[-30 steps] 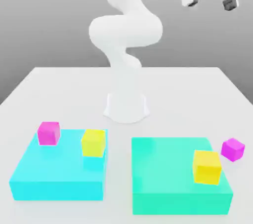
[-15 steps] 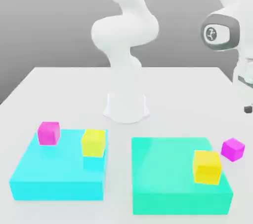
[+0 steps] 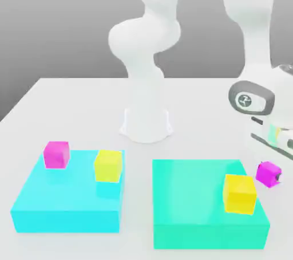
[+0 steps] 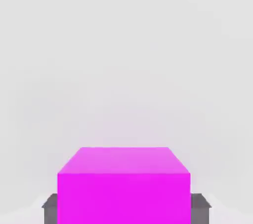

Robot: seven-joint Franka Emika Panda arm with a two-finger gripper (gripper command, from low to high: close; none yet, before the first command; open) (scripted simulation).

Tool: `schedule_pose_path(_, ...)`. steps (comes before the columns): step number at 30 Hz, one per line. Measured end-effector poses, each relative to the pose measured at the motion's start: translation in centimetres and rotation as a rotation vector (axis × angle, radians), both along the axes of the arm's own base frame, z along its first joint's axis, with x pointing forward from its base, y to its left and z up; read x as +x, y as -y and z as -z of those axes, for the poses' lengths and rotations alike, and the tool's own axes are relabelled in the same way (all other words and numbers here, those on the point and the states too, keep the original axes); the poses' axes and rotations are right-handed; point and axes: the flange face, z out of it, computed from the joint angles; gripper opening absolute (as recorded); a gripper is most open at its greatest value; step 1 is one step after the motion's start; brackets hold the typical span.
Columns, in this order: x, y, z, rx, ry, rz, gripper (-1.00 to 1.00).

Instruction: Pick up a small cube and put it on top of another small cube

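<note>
White tabletop (image 3: 80, 110) carries the small cube (image 3: 268, 173) just off the teal block (image 3: 194, 201), on the exterior view's right. Gripper (image 4: 123, 208) fingers (image 4: 50, 207) flank it, spread, touching unclear. Another small cube (image 3: 56, 154) sits on the cyan block (image 3: 63, 207).

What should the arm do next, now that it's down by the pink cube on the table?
Probably close the tool on the pink cube. The hand view shows a grey finger on each side of the cube with the tool open, and the cube sits on the table.
</note>
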Motion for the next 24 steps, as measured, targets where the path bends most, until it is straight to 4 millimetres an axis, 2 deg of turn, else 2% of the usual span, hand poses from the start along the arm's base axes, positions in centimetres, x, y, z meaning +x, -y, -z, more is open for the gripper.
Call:
schedule_pose_path(1,0.0,0.0,0.5,0.000,0.000,0.000,-1.00)
schedule_pose_path(3,0.0,0.0,-0.6,0.000,0.001,-0.001,-1.00)
schedule_pose_path(8,0.2,0.2,-5.6,0.000,0.002,0.009,-1.00)
schedule_pose_path(9,1.6,1.3,-6.7,-0.001,0.009,0.058,-1.00)
schedule_pose_path(10,3.5,3.0,-7.8,-0.002,0.017,0.130,-1.00)
schedule_pose_path(11,6.0,5.6,-8.9,-0.003,0.025,0.230,-1.00)
schedule_pose_path(13,9.1,9.8,-11.1,-0.004,0.039,0.382,-1.00)
schedule_pose_path(15,11.2,13.9,-13.1,-0.005,0.051,0.523,-1.00)
schedule_pose_path(17,12.6,18.0,-14.8,-0.007,0.061,0.658,-1.00)
schedule_pose_path(20,13.9,25.4,-17.0,-0.008,0.069,0.889,-1.00)
schedule_pose_path(24,13.3,35.4,-18.9,-0.008,0.068,1.203,-1.00)
